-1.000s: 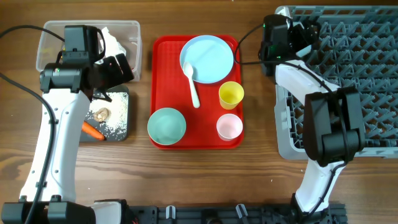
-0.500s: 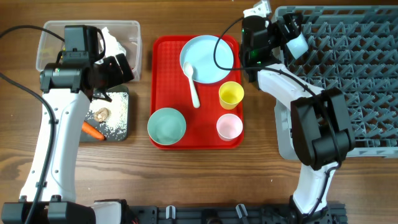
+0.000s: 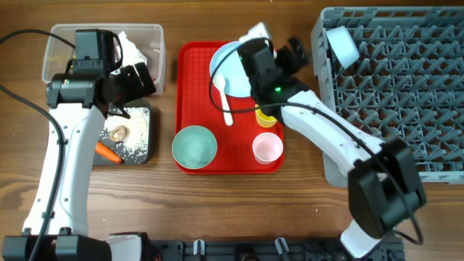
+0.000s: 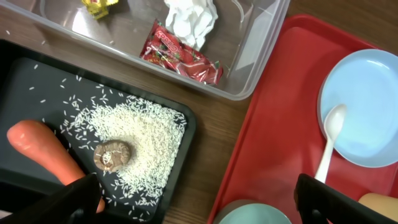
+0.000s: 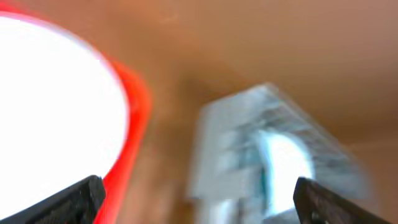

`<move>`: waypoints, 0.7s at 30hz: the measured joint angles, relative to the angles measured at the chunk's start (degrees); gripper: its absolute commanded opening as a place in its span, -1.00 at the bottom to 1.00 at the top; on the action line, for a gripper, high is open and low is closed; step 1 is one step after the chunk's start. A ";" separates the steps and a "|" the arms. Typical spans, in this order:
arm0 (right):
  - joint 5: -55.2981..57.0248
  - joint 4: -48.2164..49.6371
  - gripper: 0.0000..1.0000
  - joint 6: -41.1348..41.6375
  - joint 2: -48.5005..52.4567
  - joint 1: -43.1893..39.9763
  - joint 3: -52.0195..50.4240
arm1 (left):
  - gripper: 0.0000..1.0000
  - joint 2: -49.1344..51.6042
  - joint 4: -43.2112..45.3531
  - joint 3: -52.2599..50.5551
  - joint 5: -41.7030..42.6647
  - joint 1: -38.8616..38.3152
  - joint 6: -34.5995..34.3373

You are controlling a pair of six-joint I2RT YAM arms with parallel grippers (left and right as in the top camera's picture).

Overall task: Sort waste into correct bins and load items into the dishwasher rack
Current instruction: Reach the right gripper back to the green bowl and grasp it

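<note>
My left gripper [image 3: 136, 81] hangs open and empty over the bins, above the seam between the clear tub [image 3: 156, 43] and the black tray [image 3: 143, 148]. The tub holds tissue [image 4: 189, 18], a red wrapper [image 4: 180, 53] and a yellow wrapper [image 4: 99, 5]. A carrot [image 4: 43, 152], a brown lump [image 4: 113, 155] and rice [image 4: 140, 127] lie in the black tray. My right gripper [image 3: 279, 45] is open and empty over the red tray's back right, by the plate [image 3: 230, 69]. A spoon [image 3: 223, 98], a bowl [image 3: 194, 146], a yellow cup [image 3: 270, 117] and a pink cup [image 3: 267, 148] sit there. Another bowl [image 3: 342, 45] stands in the dishwasher rack [image 3: 406, 94].
The red tray [image 3: 196, 87] lies between the bins and the rack. My right arm crosses above the yellow cup and hides part of it. The right wrist view is blurred by motion. Bare wooden table runs along the front.
My right arm has swung left from the rack's far-left corner to above the red tray, leaving the bowl in the rack. The left arm has not moved.
</note>
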 measured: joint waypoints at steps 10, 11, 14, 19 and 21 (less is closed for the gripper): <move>-53.66 -16.31 0.99 20.74 -15.63 0.26 0.13 | 1.00 0.11 0.02 0.00 0.00 0.00 0.00; -57.44 -17.22 0.99 21.40 -15.15 0.35 -0.11 | 1.00 0.11 0.02 0.00 0.02 0.00 0.00; -63.39 -17.49 0.99 22.58 -13.64 0.87 -1.55 | 1.00 0.11 0.04 0.00 0.00 0.00 0.00; -60.74 -16.52 0.29 34.34 -8.13 4.37 -5.99 | 1.00 0.11 0.02 0.00 0.02 0.00 0.00; -58.27 -14.53 0.22 37.70 -6.19 5.64 -6.60 | 1.00 0.11 0.04 0.00 0.02 0.00 0.00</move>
